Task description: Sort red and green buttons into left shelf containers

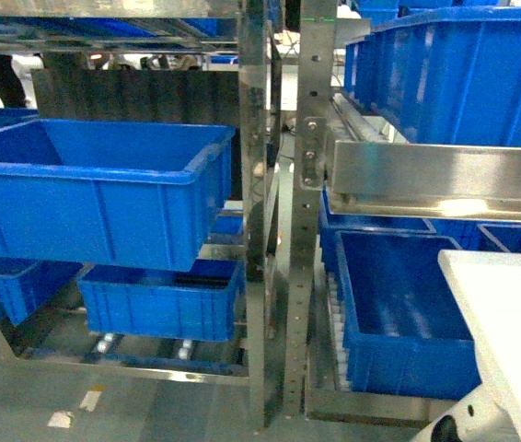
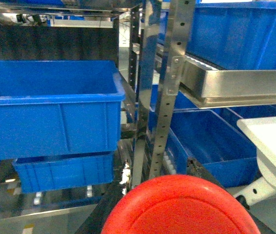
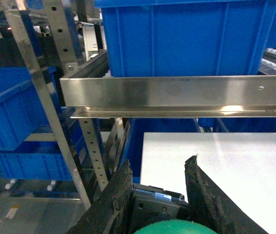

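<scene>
- The left end effector is clenching the red domed push-button cap before the large bright-blue plastic bin.
- The right end effector is gripping the green domed cap — black fingers flanking it.

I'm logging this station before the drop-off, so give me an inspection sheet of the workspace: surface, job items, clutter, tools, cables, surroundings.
Surface: white tabletop at lower right, bare where visible.
Job's things: red button fills the bottom of the left wrist view; green button sits between the right tool's fingers; big blue bin on the left shelf, nothing visible inside it.
Clutter: scraps of tape on the floor.
Tools: right tool shut on the green button; left tool hidden behind the red cap.
Cables: nothing seen.
Surroundings: steel racking holding more blue bins.
</scene>
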